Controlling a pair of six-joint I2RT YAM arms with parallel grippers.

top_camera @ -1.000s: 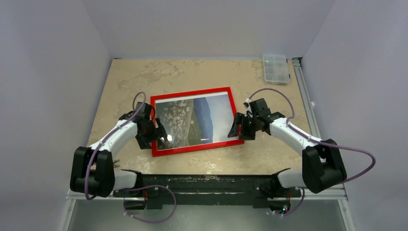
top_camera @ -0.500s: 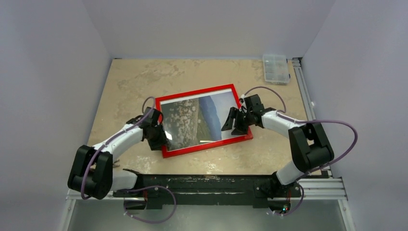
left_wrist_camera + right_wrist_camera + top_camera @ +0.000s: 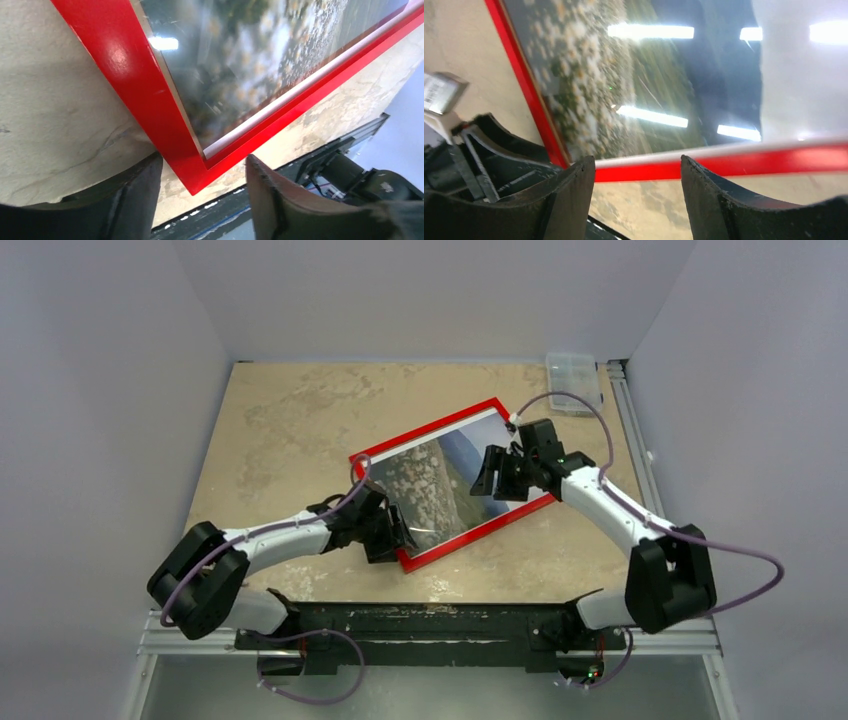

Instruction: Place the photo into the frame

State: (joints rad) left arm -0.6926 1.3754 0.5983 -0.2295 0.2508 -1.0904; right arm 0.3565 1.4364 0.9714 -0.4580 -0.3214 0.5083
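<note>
Plainly, left gripper [image 3: 202,161] and right gripper [image 3: 636,162] gape at the frame [image 3: 130,70] holding the photo [image 3: 260,55].

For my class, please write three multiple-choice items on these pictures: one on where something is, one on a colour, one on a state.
1. Where on the table is the clear box?
A. near left corner
B. centre
C. far right corner

2. What colour is the front of the frame?
A. red
B. blue
C. green

3. How is the left tool?
A. shut on a cable
B. open, at a corner of the frame
C. out of every view

Answers:
1 C: the top view shows the box at the far right corner.
2 A: its border is bright red in all three views.
3 B: the left wrist view shows its fingers apart, with the corner of the frame between them.
</note>
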